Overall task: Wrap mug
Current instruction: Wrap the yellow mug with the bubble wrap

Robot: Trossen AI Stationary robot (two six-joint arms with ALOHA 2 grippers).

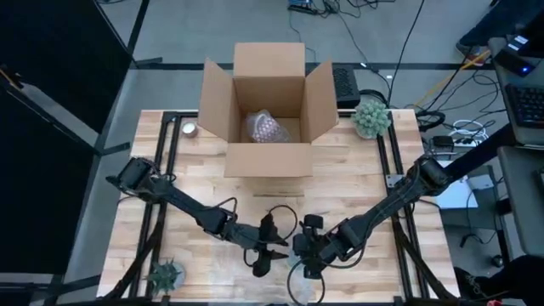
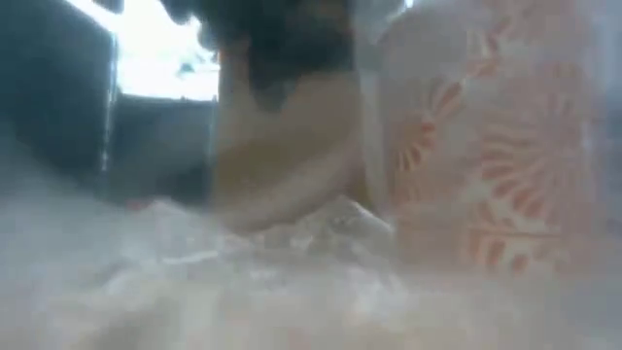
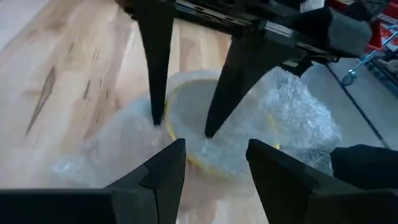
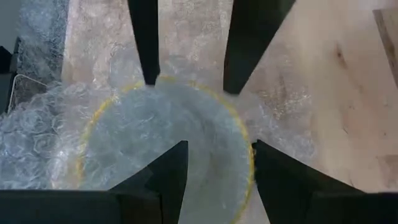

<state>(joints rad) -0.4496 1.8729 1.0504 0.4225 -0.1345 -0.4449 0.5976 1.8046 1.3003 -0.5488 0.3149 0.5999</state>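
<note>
From above, you see the left pincer [image 1: 265, 259] and right pincer [image 1: 308, 255] meeting at the near edge of the table [image 1: 357, 170], far from the cardboard box [image 1: 268, 106]. Your low view shows the mug [image 2: 486, 146], orange-patterned, upright on bubble wrap [image 2: 243, 272]. In both wrist views, each pincer's fingers stand apart over the wrap-covered, yellow-rimmed mug [image 4: 168, 149].

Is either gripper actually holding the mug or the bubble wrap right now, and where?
Neither. The left gripper and the right gripper are both open over the mug, which sits in bubble wrap; nothing is pinched.
</note>
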